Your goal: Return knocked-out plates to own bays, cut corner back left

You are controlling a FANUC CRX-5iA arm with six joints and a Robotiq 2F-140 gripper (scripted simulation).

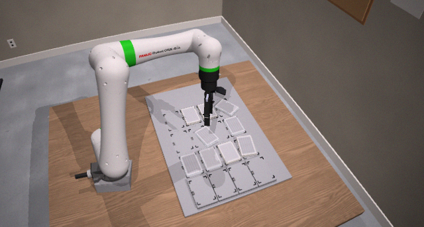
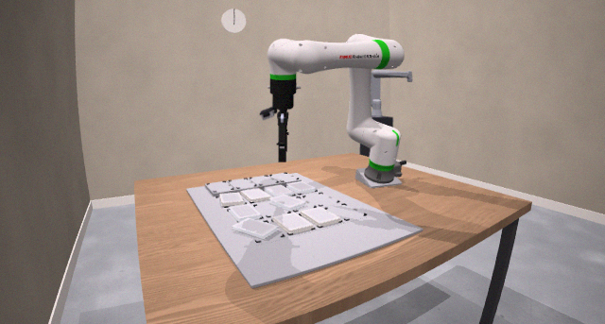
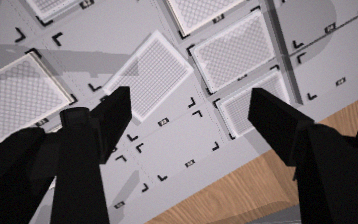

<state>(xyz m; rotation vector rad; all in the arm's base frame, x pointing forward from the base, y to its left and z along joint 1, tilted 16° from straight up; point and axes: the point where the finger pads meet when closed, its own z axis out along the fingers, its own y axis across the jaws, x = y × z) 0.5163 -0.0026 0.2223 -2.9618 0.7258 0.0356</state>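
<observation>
My gripper [image 1: 207, 122] [image 2: 282, 159] [image 3: 190, 103] is partly open and empty, high above the deck's middle. A tilted-round plate [image 1: 206, 136] [image 2: 288, 201] [image 3: 152, 75] lies askew around bay 22, reaching towards bay 32. Another plate [image 1: 226, 106] [image 2: 256, 228] lies askew around bay 41. The plate [image 1: 234, 126] [image 2: 244, 213] at bay 42 looks shifted off its front corner pieces. Plates also show at bay 21 [image 1: 191, 115] [image 2: 320, 216], bay 31 [image 2: 293, 222] [image 3: 22, 95] and bay 23 [image 1: 211, 159] [image 3: 232, 52]. Cut corners are too small to tell.
Column 3 also holds plates at bay 13 [image 1: 191, 165] [image 3: 252, 105], bay 33 [image 1: 228, 152] and bay 43 [image 1: 246, 145]. Column 4's raised floors [image 1: 202, 190] bear no plates. Bays 11, 12 and 32 show bare deck. The wooden table [image 1: 308, 187] surrounds the deck board.
</observation>
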